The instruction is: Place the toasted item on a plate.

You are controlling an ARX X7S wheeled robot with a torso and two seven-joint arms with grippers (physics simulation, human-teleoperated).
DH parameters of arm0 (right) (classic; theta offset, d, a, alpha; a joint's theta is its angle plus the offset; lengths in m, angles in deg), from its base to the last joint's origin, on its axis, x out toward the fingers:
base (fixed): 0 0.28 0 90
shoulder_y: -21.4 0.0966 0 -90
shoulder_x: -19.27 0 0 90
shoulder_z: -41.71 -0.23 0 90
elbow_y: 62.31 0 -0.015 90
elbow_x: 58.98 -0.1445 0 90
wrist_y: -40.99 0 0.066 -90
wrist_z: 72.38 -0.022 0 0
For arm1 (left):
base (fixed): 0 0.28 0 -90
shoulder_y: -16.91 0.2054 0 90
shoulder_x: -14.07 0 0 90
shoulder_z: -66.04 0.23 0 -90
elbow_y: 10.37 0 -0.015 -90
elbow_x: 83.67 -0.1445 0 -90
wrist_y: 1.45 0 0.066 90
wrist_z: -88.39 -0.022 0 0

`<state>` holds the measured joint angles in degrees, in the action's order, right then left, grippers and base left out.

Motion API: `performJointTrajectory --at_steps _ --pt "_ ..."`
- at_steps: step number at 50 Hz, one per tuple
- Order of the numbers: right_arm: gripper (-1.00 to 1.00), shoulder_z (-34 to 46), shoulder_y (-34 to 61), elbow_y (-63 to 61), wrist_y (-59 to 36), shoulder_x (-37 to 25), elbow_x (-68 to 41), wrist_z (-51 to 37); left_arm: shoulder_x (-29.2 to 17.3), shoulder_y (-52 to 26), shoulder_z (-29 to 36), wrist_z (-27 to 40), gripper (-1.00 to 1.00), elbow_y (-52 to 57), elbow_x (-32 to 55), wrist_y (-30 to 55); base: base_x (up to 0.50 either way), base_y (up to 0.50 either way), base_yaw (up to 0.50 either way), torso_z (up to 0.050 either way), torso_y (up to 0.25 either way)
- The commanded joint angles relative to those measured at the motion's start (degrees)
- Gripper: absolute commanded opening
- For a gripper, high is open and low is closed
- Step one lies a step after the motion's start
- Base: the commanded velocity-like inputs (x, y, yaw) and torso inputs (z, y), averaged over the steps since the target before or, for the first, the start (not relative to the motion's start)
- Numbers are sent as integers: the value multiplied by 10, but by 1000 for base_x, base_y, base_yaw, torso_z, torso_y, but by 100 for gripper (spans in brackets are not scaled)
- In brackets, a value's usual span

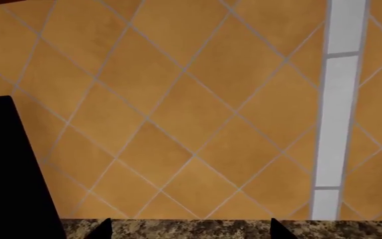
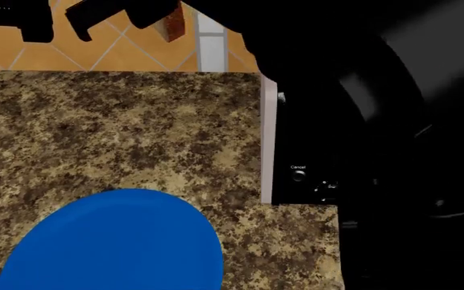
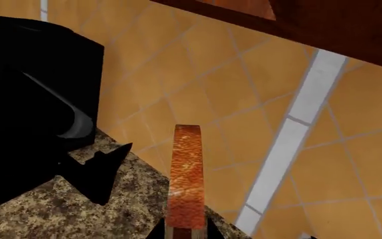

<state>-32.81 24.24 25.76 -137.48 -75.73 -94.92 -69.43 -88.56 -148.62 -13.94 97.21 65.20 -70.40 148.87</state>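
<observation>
The toasted slice (image 3: 187, 169) stands edge-on between my right gripper's (image 3: 185, 231) jaws, orange-brown crust up, held above the back of the counter near the tiled wall. In the head view it (image 2: 174, 24) shows at the top edge, far beyond the blue plate (image 2: 115, 241), which lies at the front left of the counter. My left gripper (image 1: 191, 228) is open and empty, its fingertips (image 1: 105, 226) wide apart over the counter's back edge. In the head view it (image 2: 22, 21) hangs at the top left, to the left of the toast.
A black toaster (image 2: 296, 151) with a Cancel button (image 2: 298, 175) stands right of the plate, against my right arm (image 2: 393, 121). The granite counter (image 2: 119, 133) ends at the orange tiled wall (image 1: 177, 99). A black shape (image 1: 5, 169) fills one side of the left wrist view.
</observation>
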Motion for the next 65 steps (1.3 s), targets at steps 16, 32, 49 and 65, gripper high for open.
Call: performJointTrajectory --at_steps 16,32,49,65 --pt "-100 -8 -26 -64 4 -64 -343 -241 -32 20 -4 17 100 8 -11 -12 0 0 0 0 0" --pt "-100 -29 -48 -93 -4 -75 -535 -394 -64 62 -27 34 100 -12 -21 -43 0 0 0 0 0" --pt "-100 5 -108 -191 72 -126 -767 -566 -63 55 -21 35 100 -20 -23 -47 0 0 0 0 0" --pt "-100 37 -172 -307 149 -166 -876 -651 -62 54 -17 35 100 -27 -22 -54 0 0 0 1 0"
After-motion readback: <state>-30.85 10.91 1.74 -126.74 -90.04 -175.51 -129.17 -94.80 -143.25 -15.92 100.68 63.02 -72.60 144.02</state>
